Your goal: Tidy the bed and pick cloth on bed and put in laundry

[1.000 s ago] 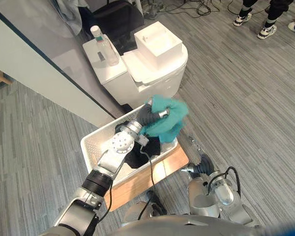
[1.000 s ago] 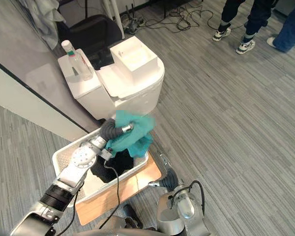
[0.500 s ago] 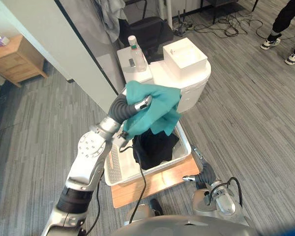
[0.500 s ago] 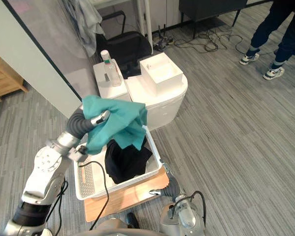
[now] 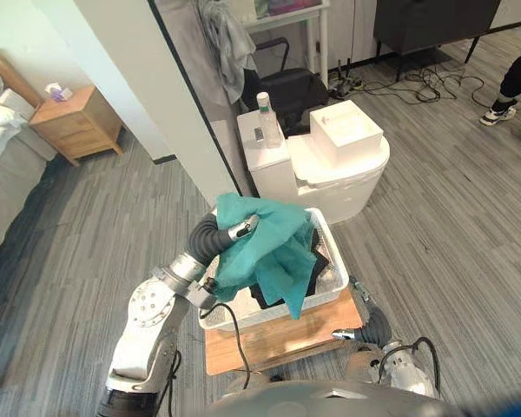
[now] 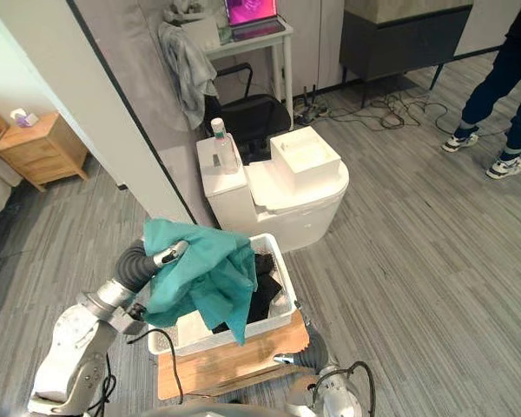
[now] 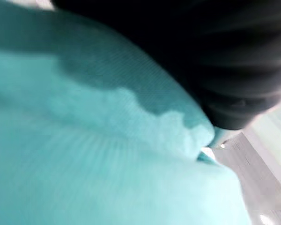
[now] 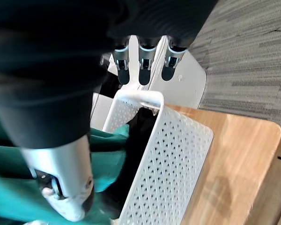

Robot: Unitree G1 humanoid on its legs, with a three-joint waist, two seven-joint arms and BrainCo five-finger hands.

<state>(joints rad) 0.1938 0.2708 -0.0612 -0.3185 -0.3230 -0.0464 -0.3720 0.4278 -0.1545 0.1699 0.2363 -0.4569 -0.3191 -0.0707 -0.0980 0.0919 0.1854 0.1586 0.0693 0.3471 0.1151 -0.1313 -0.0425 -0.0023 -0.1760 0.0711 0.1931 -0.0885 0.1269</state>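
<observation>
Teal fabric is bunched round the left hand [image 5: 240, 230], whose fingers are closed on it; one silver finger shows lying across the folds. From that grip the teal cloth [image 5: 273, 248] hangs down toward 5 o'clock, spread wide at the top and narrowing to a corner. The cloth is in the air over the white laundry basket [image 5: 326, 297], covering most of the basket's opening as seen from the head. Its lowest corner crosses the basket's front wall, and whether it touches the wall cannot be told. In the left wrist view the same teal fabric lies right against the hand's dark cover.

Inside the basket, at 3 o'clock of the hanging cloth, lies a heap of black clothing [image 5: 317, 261]. The basket stands on a wooden board [image 5: 269, 343] on the grey floor.

At 5 o'clock of the basket the right hand [image 8: 144, 69] hangs low beside the board. Its fingers are straight and it holds nothing. Their dark tips point toward the basket's near corner without touching it.

At 1 o'clock of the basket, just beyond it, stands a white rounded unit [image 5: 347, 178] with a white box [image 5: 346, 130] on top. A clear bottle [image 5: 266, 109] stands upright on its squared part at 10 o'clock of the box. Farther out at 12 o'clock is a black chair [image 5: 291, 87], with a grey garment [image 5: 226, 30] hanging above it. A wooden nightstand [image 5: 74, 126] sits at 10 o'clock, with the bed [image 5: 0, 174] beside it. A person's shoe [image 5: 501, 109] shows at 2 o'clock.
</observation>
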